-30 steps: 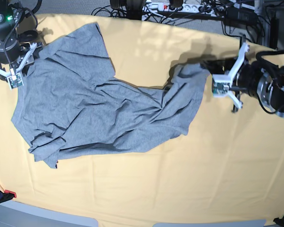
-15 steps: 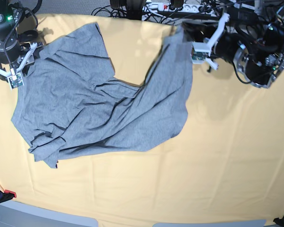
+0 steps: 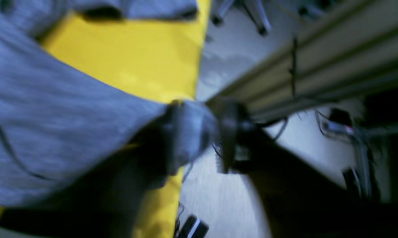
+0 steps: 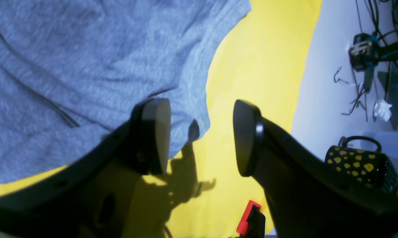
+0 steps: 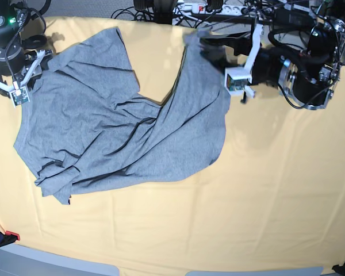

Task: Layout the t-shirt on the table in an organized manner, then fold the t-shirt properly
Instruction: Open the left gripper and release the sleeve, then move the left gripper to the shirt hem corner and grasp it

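The grey t-shirt lies rumpled over the left half of the yellow table, with no lettering showing. One corner of it is pulled up toward the far edge, where my left gripper reaches in from the right. The left wrist view is blurred. There the left gripper has its fingers parted, and a bunch of the t-shirt sits loosely between them. My right gripper stands open and high over the t-shirt's edge. One finger is above the fabric and the other above bare table.
Cables and power strips run behind the far edge. A black mug with yellow spots and a red clip sit past the table edge near the right arm. The table's right and front show bare cloth.
My left gripper has carried the shirt corner from mid-table up to the far edge and then leftward, and its fingers have parted. The right arm has stayed still.
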`<state>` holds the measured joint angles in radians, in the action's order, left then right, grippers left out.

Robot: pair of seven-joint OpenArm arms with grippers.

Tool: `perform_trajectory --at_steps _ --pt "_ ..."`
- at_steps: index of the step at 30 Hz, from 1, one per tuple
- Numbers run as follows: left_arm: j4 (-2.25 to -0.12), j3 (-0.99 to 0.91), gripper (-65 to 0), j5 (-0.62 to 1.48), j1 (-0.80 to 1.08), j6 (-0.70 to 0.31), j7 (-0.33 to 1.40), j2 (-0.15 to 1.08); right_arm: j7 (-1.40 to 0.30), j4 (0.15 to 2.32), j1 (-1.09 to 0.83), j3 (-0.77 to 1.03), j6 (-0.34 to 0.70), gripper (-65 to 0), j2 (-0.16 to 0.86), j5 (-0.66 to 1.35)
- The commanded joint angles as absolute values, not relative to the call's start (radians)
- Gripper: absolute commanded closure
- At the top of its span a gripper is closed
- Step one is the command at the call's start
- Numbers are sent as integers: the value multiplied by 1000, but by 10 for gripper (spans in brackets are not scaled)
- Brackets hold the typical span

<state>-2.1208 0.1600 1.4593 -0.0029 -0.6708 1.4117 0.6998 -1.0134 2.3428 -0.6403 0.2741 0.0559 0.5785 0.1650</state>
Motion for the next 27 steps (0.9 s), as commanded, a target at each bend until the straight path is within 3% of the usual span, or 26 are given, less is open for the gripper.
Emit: perform_trajectory --at_steps 1,3,8,13,19,27 --pt "-2132 150 -378 1484 -14 -671 1396 709 -998 2356 -640 284 50 -325 593 149" --pt "-2132 150 -437 1484 -14 -673 1396 709 -997 2356 -640 284 53 -325 593 149" --pt "-2132 134 -437 1484 -14 -677 1396 709 -998 2356 -640 284 52 -325 593 149" --pt "-2132 -21 -437 1475 -14 -683 1382 686 -998 2356 -640 284 52 -325 593 149" --pt "-2108 -248 -437 1188 -14 -545 1223 580 -999 2356 -640 284 52 -325 592 149" --pt "-1899 -294 -437 905 -28 -412 1081 447 -999 2356 -640 284 52 -325 593 149"
